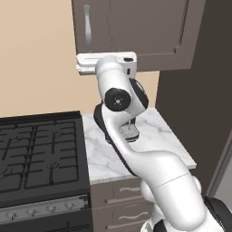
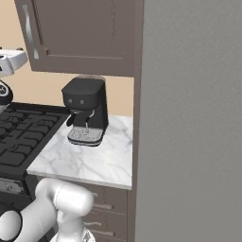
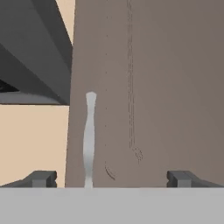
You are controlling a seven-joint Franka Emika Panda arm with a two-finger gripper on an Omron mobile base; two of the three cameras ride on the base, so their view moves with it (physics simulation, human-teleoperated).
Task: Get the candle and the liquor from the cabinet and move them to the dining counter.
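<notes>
The dark brown cabinet (image 1: 136,27) hangs on the wall with its single panelled door shut, so the candle and the liquor are hidden. Its long silver handle (image 1: 87,28) runs down the left side of the door. My white hand (image 1: 105,62) is raised in front of the cabinet's lower left corner. In the hand view the gripper (image 3: 112,179) faces the cabinet door (image 3: 153,87) and is open, with nothing between its fingertips (image 3: 41,178). The handle (image 3: 89,140) stands left of centre between them. The right base view shows the same cabinet (image 2: 80,33) and handle (image 2: 29,28). The dining counter is out of view.
A black coffee machine (image 2: 86,111) stands on a small marble counter (image 2: 94,160) with brown drawers (image 1: 122,199) below. A black stove (image 1: 36,149) sits to the left. A tall grey panel (image 2: 189,118) closes the right side. A dark hood (image 3: 30,52) is left of the cabinet.
</notes>
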